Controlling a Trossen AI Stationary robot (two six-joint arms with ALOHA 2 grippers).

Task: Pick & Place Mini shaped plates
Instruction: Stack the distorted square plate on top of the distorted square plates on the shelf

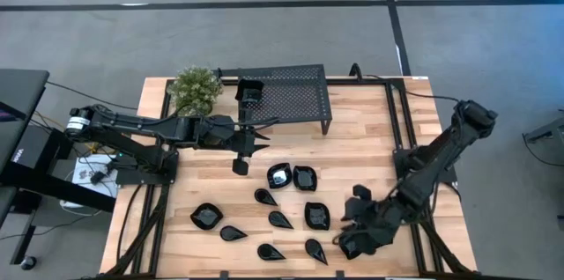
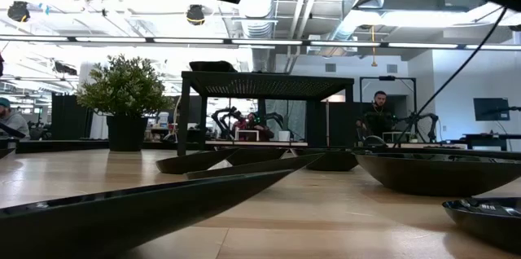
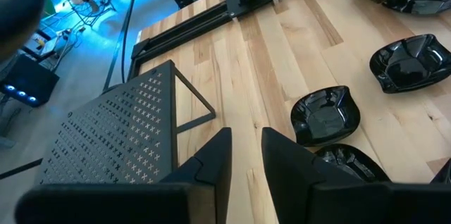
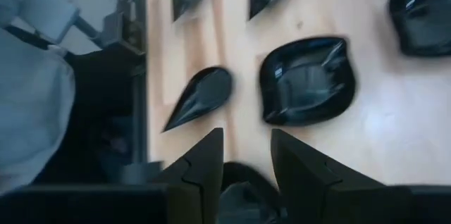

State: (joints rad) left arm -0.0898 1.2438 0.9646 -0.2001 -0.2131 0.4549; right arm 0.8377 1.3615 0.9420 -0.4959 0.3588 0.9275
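Note:
Several mini shaped plates [image 1: 280, 219], glossy black, squarish and teardrop, lie flat on the wooden table's near middle. They loom close in the low view as plates [image 2: 423, 173]. My left gripper [image 1: 264, 130] hovers by the stand's near edge; it is open [image 3: 245, 153] and empty over bare wood. My right gripper [image 1: 345, 238] is well above the table at the near right of the plates, open [image 4: 246, 160]. A dark plate [image 4: 243, 185] shows below its fingers, and a squarish plate [image 4: 306, 79] and a teardrop plate [image 4: 201, 97] lie just ahead. My right gripper points toward the table's left, well above the wood, with a dark plate [image 4: 243, 185] lying below its fingers. Whether the fingers touch it I cannot tell, as the gripper's own body hides the spot.
A black perforated metal stand [image 1: 295, 95] stands at the far middle, with a dark object [image 1: 249, 92] on its left end. A potted plant [image 1: 196, 89] sits to its left. Black rails [image 1: 394, 121] run along the table's right side. People sit in the room behind [image 2: 376, 112].

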